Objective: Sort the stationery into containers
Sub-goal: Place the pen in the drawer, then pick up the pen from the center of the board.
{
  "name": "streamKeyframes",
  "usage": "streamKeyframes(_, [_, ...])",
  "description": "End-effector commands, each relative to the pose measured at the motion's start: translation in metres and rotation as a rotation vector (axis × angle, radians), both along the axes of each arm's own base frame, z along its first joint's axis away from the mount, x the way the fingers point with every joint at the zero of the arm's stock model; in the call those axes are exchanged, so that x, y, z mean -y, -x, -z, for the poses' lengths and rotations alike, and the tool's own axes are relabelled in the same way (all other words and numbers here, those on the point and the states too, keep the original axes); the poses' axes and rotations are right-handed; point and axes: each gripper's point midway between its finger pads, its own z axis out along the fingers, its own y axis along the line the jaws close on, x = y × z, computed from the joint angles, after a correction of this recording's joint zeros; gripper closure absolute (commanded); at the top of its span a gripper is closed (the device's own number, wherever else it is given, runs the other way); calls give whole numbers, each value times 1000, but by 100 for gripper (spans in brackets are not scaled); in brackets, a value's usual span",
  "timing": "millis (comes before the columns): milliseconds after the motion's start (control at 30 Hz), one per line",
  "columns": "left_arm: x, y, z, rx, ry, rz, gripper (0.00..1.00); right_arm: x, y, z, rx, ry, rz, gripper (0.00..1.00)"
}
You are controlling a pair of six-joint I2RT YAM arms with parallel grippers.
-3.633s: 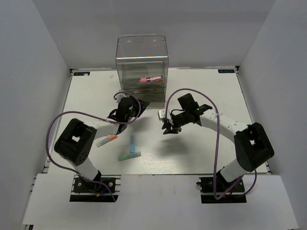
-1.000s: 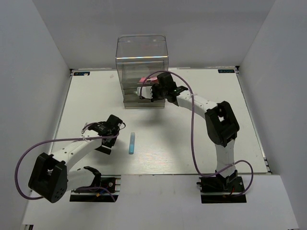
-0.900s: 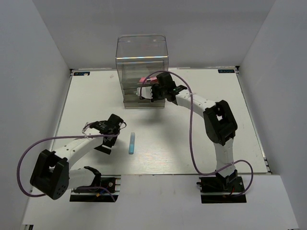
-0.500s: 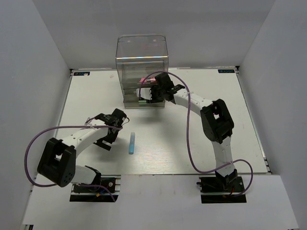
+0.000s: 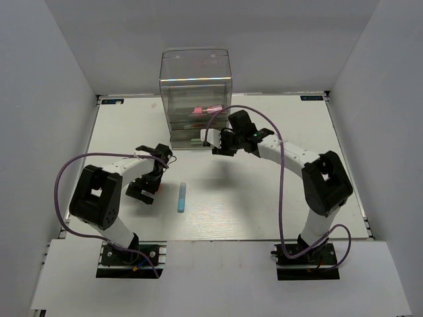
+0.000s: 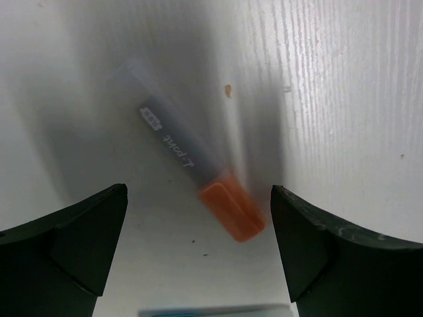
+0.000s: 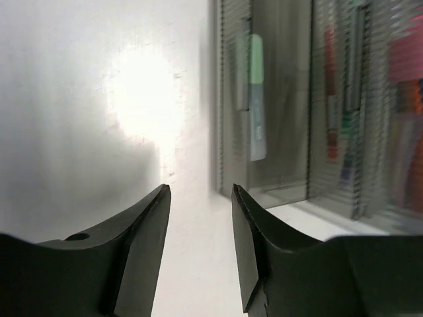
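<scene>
your left pincer [image 6: 198, 198] is wide open and holds nothing. it hangs over the white marker [image 6: 180, 146], which lies flat on the worktop [image 5: 264, 191] between the two fingers, its orange tip [image 6: 232, 212] toward the wrist camera. the marker is slanted to the fingers, so i think you should turn the wrist a little until they meet the barrel squarely. then go down and close on the middle of the barrel, not on the cap, because the cap end may slip out. the light blue marker [image 5: 181, 197] lies near; do not push it. your right pincer [image 7: 199, 191] is narrow and empty, just before the drawers [image 5: 196, 125] of the clear box [image 5: 196, 86]. keep it away from the drawer front.
</scene>
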Motion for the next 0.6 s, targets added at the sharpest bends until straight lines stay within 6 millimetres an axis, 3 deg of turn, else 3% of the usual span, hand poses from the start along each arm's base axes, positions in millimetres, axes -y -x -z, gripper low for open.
streamKeyframes(0, [11,-28,-4,90,65,-57,1,5,16,-10,-34,-68,14,52])
streamKeyframes(133, [14,-27,10,76,121,-101,1,14,27,-7,-56,-82,30,52])
streamKeyframes(233, [15,-18,25,63,157,-125,9,20,30,-7,-76,-96,50,52])
streamKeyframes(300, [12,-8,31,66,170,-145,28,21,34,-7,-90,-106,49,52])
streamKeyframes(333, [10,-2,37,71,172,-154,44,20,36,-9,-99,-117,50,52])
streamKeyframes(467, [5,3,39,122,204,-180,74,24,39,-11,-129,-140,74,52])
streamKeyframes(567, [7,-4,32,171,224,-176,86,28,45,-12,-141,-148,75,52])
